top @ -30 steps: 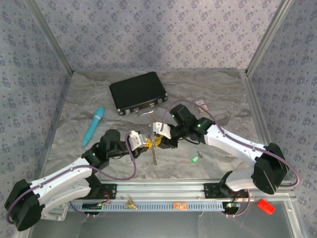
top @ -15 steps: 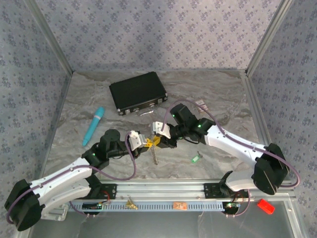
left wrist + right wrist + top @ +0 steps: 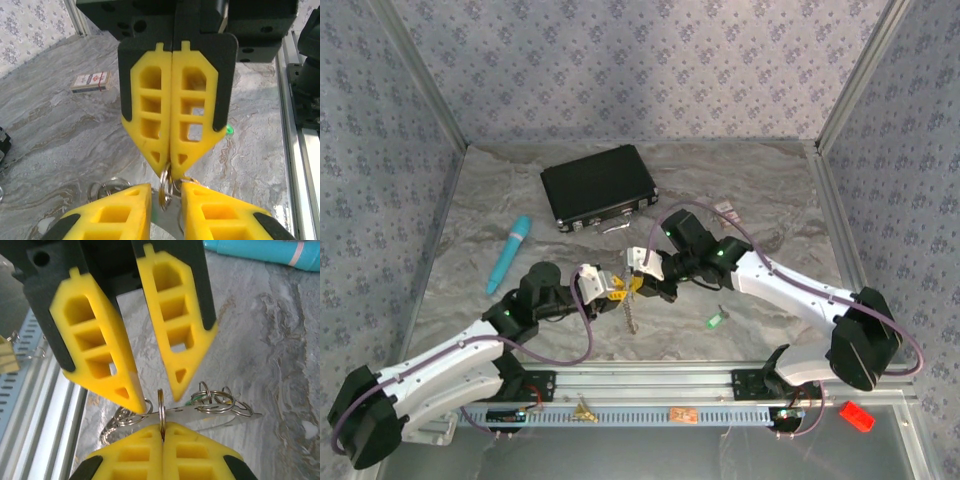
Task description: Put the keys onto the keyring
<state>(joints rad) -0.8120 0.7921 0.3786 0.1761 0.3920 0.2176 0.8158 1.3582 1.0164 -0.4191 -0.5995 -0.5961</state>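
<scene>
Right gripper [image 3: 161, 429] has clamped the keyring [image 3: 160, 407]; left gripper [image 3: 166, 192] has parted narrowly. Hold firm while left regrips.

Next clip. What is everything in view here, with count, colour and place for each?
case: one, black, far centre of the table
stick: one, teal, left of the case and nearer
card: one, white and pink, right of the case
key: one, green head, on the table near the front, right of centre
keyring: one, silvery, hanging between the two hands
clip: one, gold, on the near rail
red block: one, red, near right corner beyond the rail
table: one, grey marbled
left hand: one, yellow fingers, open around the keyring
right hand: one, yellow fingers, shut on a ring of the keyring
</scene>
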